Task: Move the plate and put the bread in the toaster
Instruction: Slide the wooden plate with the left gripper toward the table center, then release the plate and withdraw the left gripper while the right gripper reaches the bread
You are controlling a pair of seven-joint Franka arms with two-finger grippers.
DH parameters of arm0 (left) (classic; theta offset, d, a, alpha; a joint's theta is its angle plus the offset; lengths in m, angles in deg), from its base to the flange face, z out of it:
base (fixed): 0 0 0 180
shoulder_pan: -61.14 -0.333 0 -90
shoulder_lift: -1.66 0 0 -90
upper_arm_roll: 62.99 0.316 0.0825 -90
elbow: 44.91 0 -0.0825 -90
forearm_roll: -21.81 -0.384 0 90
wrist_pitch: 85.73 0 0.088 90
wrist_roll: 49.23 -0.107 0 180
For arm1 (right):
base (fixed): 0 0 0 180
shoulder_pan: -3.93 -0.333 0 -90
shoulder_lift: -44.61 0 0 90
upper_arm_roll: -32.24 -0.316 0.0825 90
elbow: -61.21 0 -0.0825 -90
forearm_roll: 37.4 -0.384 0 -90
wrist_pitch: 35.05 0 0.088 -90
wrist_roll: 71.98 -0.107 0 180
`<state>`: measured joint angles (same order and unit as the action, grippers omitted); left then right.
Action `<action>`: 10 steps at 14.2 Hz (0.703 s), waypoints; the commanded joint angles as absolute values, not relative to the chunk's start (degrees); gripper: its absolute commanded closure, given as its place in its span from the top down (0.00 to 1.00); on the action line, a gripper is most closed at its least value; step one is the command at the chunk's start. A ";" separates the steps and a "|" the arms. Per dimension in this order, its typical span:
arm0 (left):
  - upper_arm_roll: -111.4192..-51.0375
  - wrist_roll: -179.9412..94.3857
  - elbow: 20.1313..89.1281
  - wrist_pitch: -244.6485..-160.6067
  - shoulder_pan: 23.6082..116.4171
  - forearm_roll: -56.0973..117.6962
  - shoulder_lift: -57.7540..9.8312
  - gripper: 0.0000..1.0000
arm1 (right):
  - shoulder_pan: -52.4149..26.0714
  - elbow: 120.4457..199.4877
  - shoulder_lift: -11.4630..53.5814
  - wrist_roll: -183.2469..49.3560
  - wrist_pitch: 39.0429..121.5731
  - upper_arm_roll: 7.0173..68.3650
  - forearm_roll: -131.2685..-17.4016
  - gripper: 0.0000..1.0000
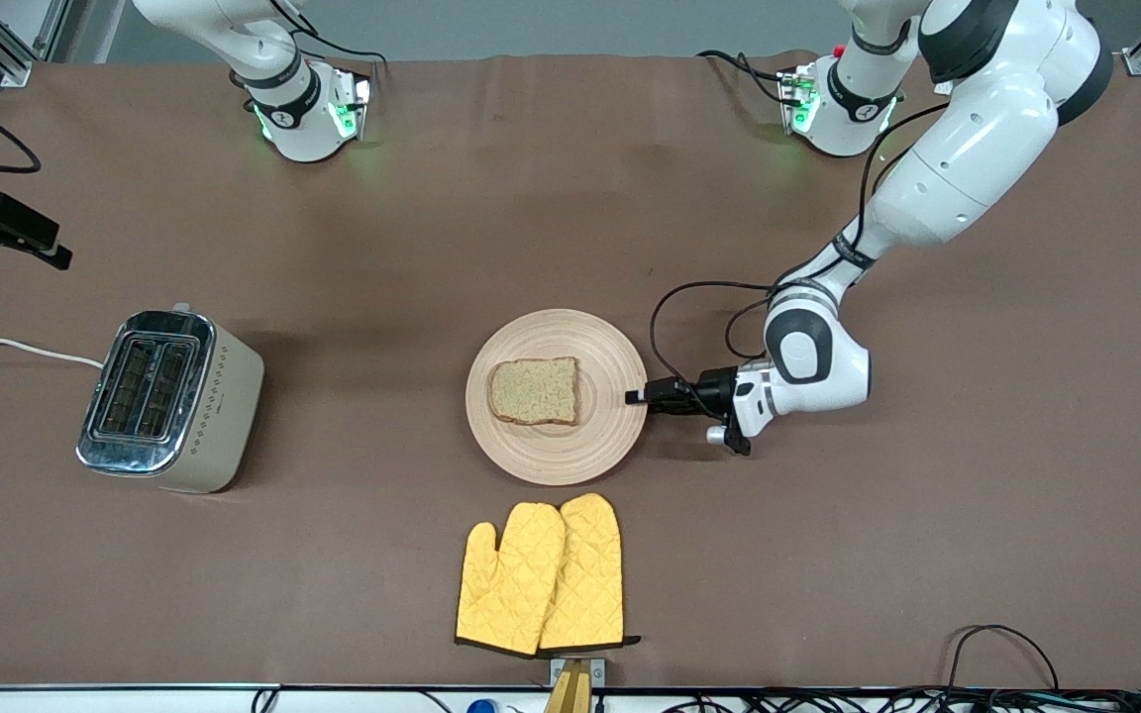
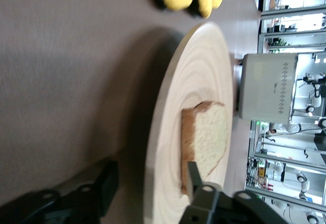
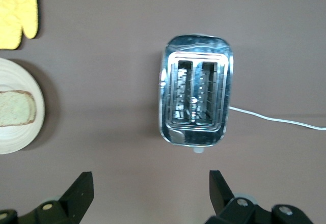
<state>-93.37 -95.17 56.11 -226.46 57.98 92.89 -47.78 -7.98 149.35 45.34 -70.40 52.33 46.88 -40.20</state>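
Note:
The pale wooden plate (image 1: 570, 460) lies mid-table with the brown bread (image 1: 535, 390) flat on it. My left gripper (image 1: 638, 396) is low at the plate's rim on the side toward the left arm's end. In the left wrist view the left gripper (image 2: 149, 180) is open, its fingers straddling the plate (image 2: 173, 132) rim, with the bread (image 2: 209, 140) just past one finger. The cream toaster (image 1: 169, 399) stands toward the right arm's end, both slots empty. My right gripper (image 3: 150, 188) hangs open and empty high over the table beside the toaster (image 3: 196, 102).
Yellow oven mitts (image 1: 543, 577) lie nearer the front camera than the plate. The toaster's white cord (image 1: 6, 345) runs off the table toward the right arm's end. My black right gripper (image 1: 6, 228) sticks in at that end.

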 commanded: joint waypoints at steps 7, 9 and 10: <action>-93.49 -79.12 50.38 -216.11 41.84 70.90 -39.92 1.00 | -26.89 149.19 37.07 -88.91 58.62 46.92 -48.65 1.00; -93.58 -75.97 48.01 -207.85 36.20 63.07 -37.99 1.00 | -32.52 149.19 32.24 -92.18 63.63 46.83 -49.18 1.00; -93.49 -74.03 45.73 -203.20 34.26 58.77 -37.37 1.00 | -34.90 149.19 29.52 -94.45 66.61 46.83 -50.14 1.00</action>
